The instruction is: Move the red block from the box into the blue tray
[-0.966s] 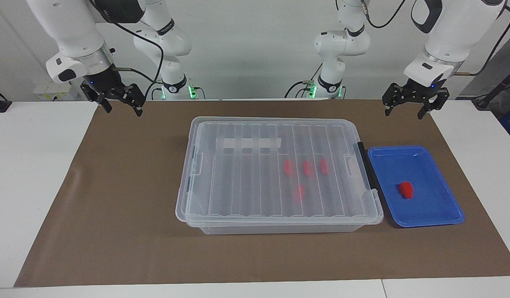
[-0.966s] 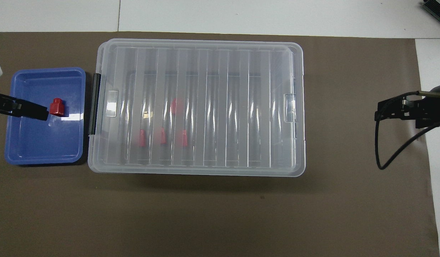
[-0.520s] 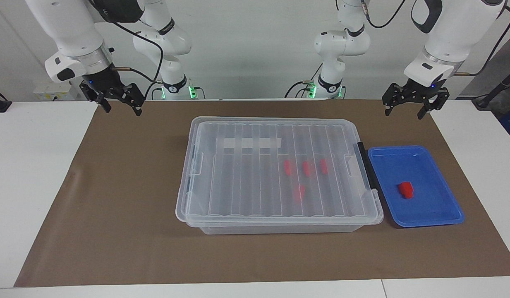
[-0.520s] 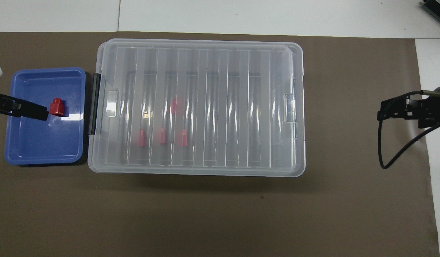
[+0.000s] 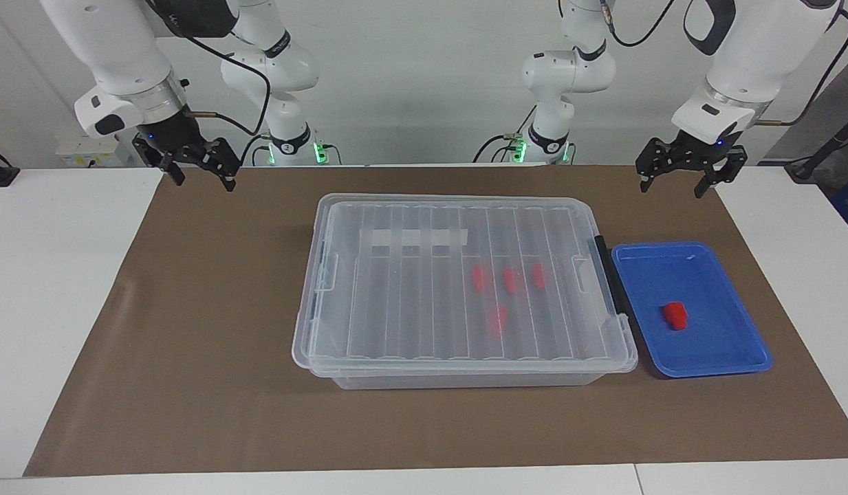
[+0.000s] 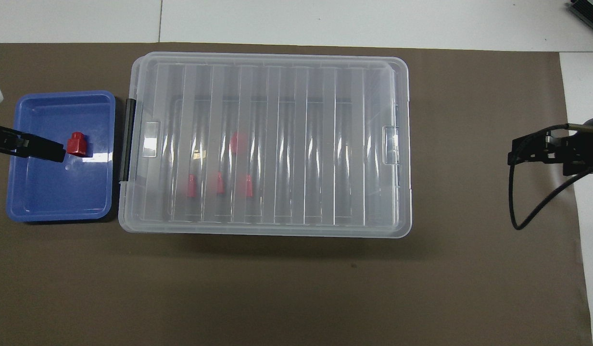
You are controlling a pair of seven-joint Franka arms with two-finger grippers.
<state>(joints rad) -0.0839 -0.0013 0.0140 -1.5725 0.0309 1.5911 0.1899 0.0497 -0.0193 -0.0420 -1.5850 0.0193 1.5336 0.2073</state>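
The clear box (image 5: 410,309) stands mid-table with its ribbed lid on; it also shows in the overhead view (image 6: 325,144). Several red blocks (image 5: 509,278) lie inside it, seen through the lid (image 6: 219,183). One more red block (image 5: 675,315) lies in the blue tray (image 5: 712,347), which stands beside the box's black-handle end, toward the left arm's end. Block (image 6: 77,144) and tray (image 6: 51,192) also show from above. My left gripper (image 5: 671,187) hangs open and empty, high over the tray. My right gripper (image 5: 203,182) hangs open and empty over the mat's other end.
A brown mat (image 5: 210,357) covers the table under the box and tray. A white reflection is on the lid. A black cable (image 6: 522,211) loops from the right gripper.
The right gripper has hardly moved. The left gripper, box, tray and blocks have not moved.
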